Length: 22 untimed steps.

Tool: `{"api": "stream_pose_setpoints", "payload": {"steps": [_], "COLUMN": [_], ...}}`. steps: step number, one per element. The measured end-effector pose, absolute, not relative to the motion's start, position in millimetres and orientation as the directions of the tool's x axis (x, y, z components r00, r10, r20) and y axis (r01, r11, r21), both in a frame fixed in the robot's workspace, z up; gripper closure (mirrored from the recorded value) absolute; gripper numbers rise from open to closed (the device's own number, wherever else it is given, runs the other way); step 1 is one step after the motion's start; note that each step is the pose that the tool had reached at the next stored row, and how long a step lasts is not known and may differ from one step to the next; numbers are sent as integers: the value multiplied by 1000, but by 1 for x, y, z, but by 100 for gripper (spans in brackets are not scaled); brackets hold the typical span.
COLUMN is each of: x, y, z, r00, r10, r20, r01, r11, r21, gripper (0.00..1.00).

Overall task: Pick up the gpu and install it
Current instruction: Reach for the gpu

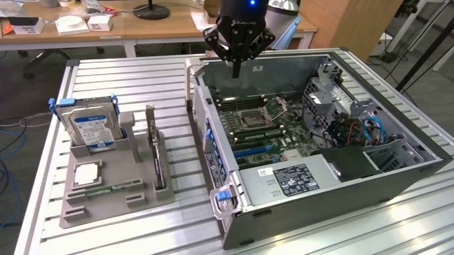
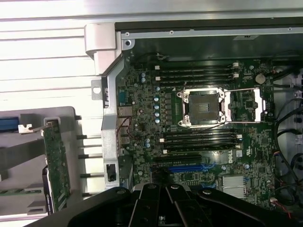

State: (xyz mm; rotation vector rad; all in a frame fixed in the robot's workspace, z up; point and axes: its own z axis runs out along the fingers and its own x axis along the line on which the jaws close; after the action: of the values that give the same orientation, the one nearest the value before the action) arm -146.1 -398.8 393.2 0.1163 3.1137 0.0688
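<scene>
- gpu [image 1: 157,159] stands on edge in the grey holder [image 1: 106,210] on the tabletop [image 1: 142,79], just beside the open computer case [image 1: 397,175], on the exterior view's left.
- Gripper [image 1: 236,69] hangs over the case's far end, fingers together, empty.
- Probably light, stiff and fragile; hold the bare upper board edge.

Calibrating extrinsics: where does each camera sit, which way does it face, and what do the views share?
Exterior view: off the arm, raised, looking down at a slant across the table at the open case and holder; gripper hangs shut over the case.
Wrist view: on the wrist, looking straight down into the case at the motherboard; gripper in the foreground.
Shared: gripper, motherboard, socket, gpu upright in the holder.
</scene>
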Motion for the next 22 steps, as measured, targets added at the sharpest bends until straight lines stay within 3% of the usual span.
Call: {"api": "stream_pose_setpoints", "payload": {"steps": [22], "x": [-158], "y": [-399], "z": [393], "r00": [-997], "r10": [75], "r20": [-23], "r01": [74], "r11": [996], "r21": [45], "gripper": [89]}}
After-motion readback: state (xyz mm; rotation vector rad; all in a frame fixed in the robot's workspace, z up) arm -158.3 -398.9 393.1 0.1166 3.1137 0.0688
